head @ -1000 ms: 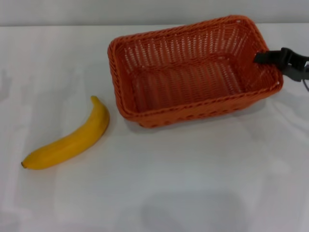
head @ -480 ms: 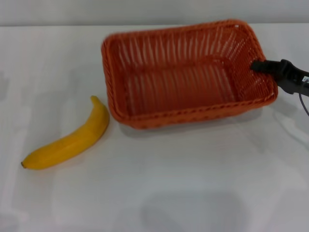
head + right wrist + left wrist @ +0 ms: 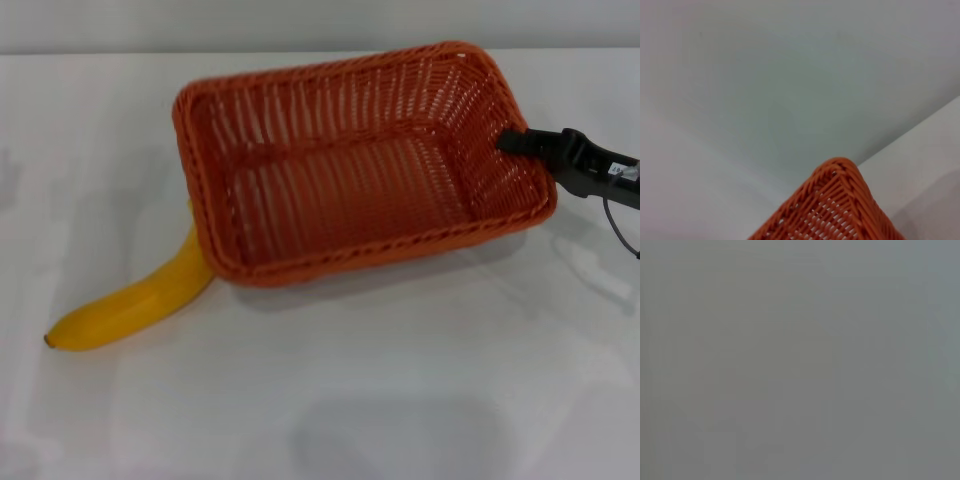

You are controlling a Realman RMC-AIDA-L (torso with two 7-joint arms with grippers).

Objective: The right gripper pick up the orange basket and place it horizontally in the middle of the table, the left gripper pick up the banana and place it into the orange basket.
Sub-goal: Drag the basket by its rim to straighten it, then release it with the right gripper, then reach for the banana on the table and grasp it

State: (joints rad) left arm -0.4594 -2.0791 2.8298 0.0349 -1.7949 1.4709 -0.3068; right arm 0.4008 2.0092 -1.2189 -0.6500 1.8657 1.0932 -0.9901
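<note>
The orange basket is in the middle of the head view, its left end covering the upper tip of the banana. My right gripper reaches in from the right edge and is shut on the basket's right rim. The banana lies on the white table at the left, curved, with its dark tip toward the near left. One corner of the orange basket shows in the right wrist view. My left gripper is out of view, and the left wrist view is plain grey.
A pale wall runs along the table's far edge. Bare white tabletop spreads in front of the basket and to the banana's left.
The basket has moved left with my right gripper, and its left end now overlaps the banana's upper tip. The banana has not moved.
</note>
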